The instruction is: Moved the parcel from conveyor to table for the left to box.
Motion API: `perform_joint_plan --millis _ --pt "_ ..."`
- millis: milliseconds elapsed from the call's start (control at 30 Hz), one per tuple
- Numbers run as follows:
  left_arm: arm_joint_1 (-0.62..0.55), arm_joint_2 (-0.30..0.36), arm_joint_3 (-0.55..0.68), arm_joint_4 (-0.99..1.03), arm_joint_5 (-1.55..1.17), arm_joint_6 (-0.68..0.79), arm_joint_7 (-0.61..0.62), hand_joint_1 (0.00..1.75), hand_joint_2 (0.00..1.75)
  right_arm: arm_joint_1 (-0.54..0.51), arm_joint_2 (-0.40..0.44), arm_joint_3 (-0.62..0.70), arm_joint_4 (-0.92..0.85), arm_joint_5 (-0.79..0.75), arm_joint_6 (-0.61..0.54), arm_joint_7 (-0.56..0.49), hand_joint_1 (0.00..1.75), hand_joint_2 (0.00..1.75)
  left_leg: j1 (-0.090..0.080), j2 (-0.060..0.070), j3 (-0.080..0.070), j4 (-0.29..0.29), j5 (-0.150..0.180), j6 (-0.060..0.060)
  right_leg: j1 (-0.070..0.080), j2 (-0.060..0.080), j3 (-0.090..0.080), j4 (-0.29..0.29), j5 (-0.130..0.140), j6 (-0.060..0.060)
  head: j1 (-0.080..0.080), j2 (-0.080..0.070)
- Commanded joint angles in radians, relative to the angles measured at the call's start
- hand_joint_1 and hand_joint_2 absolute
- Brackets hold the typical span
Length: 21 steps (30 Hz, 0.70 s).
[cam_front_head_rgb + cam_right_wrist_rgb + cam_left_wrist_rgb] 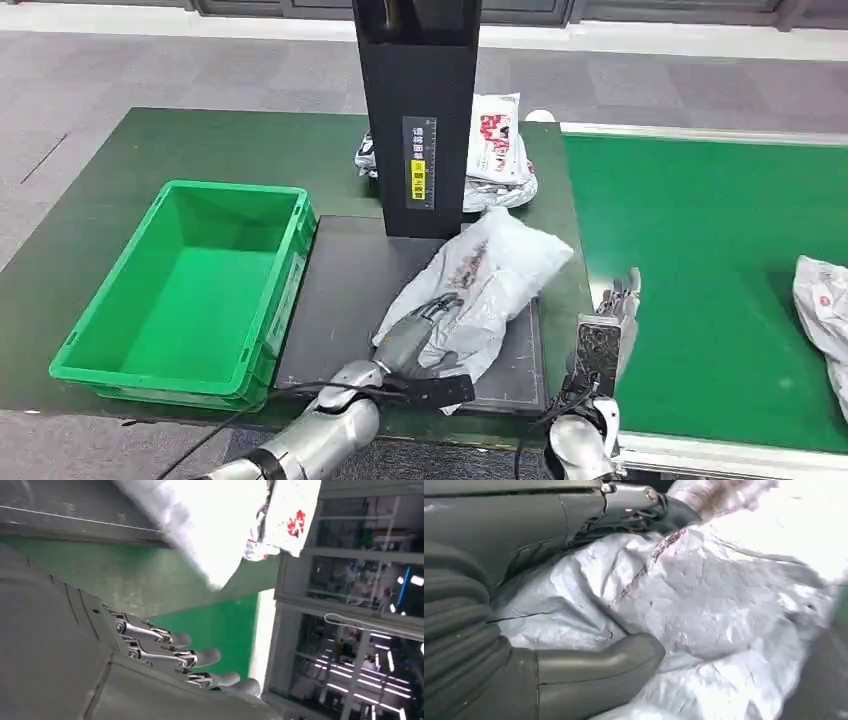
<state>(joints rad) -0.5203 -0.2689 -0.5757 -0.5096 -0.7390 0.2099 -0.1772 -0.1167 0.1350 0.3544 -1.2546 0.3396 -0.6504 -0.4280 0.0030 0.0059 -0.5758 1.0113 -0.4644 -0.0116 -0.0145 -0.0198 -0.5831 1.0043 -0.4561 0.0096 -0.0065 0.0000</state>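
A crumpled grey-white plastic parcel (505, 262) lies on the black plate (340, 290) in the middle of the table. My left hand (418, 335) grips its near end: in the left wrist view the parcel (704, 605) sits between the thumb (599, 667) and the fingers (634, 505). My right hand (608, 322) stands apart from it at the conveyor's near left edge, fingers straight and spread, holding nothing. The right wrist view shows that hand (175, 655) with the parcel (210, 525) beyond it.
An empty green crate (290, 260) stands left of the plate. A black post (415, 110) rises behind the plate, with a few more parcels (498, 150) stacked behind it. Another parcel (825, 300) lies on the green conveyor (720, 250) at the right.
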Motion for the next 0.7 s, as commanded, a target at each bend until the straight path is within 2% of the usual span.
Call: perform_joint_plan --millis 33,100,133,267,367,400,433,633,700 --pt "-0.112 0.026 -0.144 0.221 -0.055 -0.204 0.083 1.68 1.75 -0.1 0.024 -0.02 0.124 0.028 0.012 0.022 0.0 0.0 0.0 -0.001 0.005 -0.002 0.001 0.0 0.0 -0.001 0.006 -0.002 0.001 0.0 0.0 0.0" --pt "-0.109 0.026 -0.144 0.217 -0.058 -0.207 0.086 1.68 1.75 -0.096 0.021 -0.021 0.121 0.028 0.013 0.022 0.0 0.0 0.0 0.003 0.007 -0.006 0.003 0.0 0.0 0.004 0.008 -0.005 0.004 -0.001 0.0 0.0" --pt "-0.109 0.026 -0.144 0.217 -0.058 -0.207 0.086 1.68 1.75 -0.096 0.021 -0.021 0.121 0.028 0.013 0.022 0.0 0.0 0.0 -0.001 0.005 -0.002 -0.003 0.001 0.0 -0.001 0.015 -0.002 -0.005 0.0 0.0 0.0" --pt "-0.109 0.026 -0.144 0.217 -0.058 -0.207 0.086 1.68 1.75 -0.096 0.021 -0.021 0.121 0.028 0.013 0.022 0.0 0.0 0.0 0.002 0.008 -0.005 -0.002 0.0 0.0 0.003 0.017 -0.005 -0.002 -0.001 0.0 0.0" --pt "-0.109 0.026 -0.144 0.217 -0.058 -0.207 0.086 1.68 1.75 -0.096 0.021 -0.021 0.121 0.028 0.013 0.022 0.0 0.0 0.0 0.001 0.013 -0.005 -0.003 0.0 0.0 0.002 0.02 -0.005 -0.004 -0.001 0.0 0.0" --pt "-0.109 0.026 -0.144 0.217 -0.058 -0.207 0.086 1.68 1.75 -0.096 0.021 -0.021 0.121 0.028 0.013 0.022 0.0 0.0 0.0 0.001 0.021 -0.006 -0.003 0.0 0.0 0.002 0.021 -0.005 -0.004 -0.001 0.0 0.0" --pt "-0.109 0.026 -0.144 0.217 -0.058 -0.207 0.086 1.68 1.75 -0.096 0.021 -0.021 0.121 0.028 0.013 0.022 0.0 0.0 0.0 0.0 0.023 -0.004 -0.004 0.0 -0.001 0.001 0.023 -0.002 -0.006 -0.001 0.0 0.0" --pt "-0.13 0.032 -0.119 0.219 -0.077 -0.244 0.094 1.75 1.75 -0.1 0.017 -0.009 0.122 0.049 0.021 0.037 0.0 0.0 0.0 0.0 0.023 -0.003 -0.005 -0.001 0.0 0.0 0.023 -0.001 -0.006 -0.001 0.0 0.0" --pt "-0.133 0.035 -0.072 0.207 -0.066 -0.189 0.091 1.75 1.75 -0.088 0.013 -0.007 0.105 0.065 0.026 0.051 0.0 0.0 0.0 0.001 0.02 -0.004 -0.004 -0.001 0.0 0.002 0.021 -0.002 -0.005 -0.001 0.0 0.0"
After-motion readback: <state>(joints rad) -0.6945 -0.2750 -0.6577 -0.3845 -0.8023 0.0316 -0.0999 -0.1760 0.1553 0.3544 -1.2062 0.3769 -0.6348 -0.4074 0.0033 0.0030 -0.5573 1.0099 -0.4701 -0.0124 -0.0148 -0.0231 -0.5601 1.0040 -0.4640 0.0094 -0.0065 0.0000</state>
